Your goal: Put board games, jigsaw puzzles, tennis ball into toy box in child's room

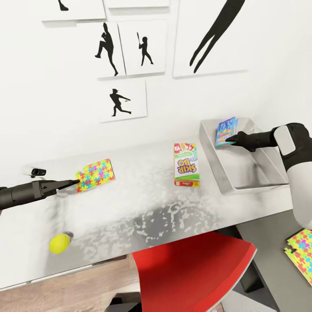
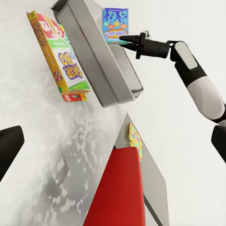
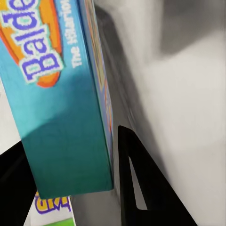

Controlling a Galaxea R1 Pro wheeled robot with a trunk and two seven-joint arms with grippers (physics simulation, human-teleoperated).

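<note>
A pale grey table (image 1: 143,216) runs along a white wall hung with black silhouette pictures of baseball players (image 1: 113,103). In front of the table, close to its near edge, stands a red chair (image 1: 190,271), its back rising between the robot and the desk top. Near the middle of the table lies a green and white board game (image 1: 186,164) with a red band, flat on its back and just beside the toy box (image 1: 255,173), not touching it as far as can be seen. To the left lies a jigsaw puzzle (image 1: 95,174), a thin card of yellow, pink, blue and green pieces. The left gripper (image 1: 74,183) reaches to the puzzle's near edge, its fingers spread wide apart, with nothing between them. A yellow-green tennis ball (image 1: 60,243) rests near the table's front left edge, well apart from everything else. A small white and dark object (image 1: 37,171) sits at the back left by the wall. The toy box, a shallow grey bin, stands at the table's right end. Over its far corner the right gripper (image 1: 232,139) clamps a blue board game (image 1: 226,131), held on edge above the bin's floor. A second puzzle (image 1: 301,253) lies on a dark grey surface (image 1: 268,255) at the lower right, beyond the table's end.
</note>
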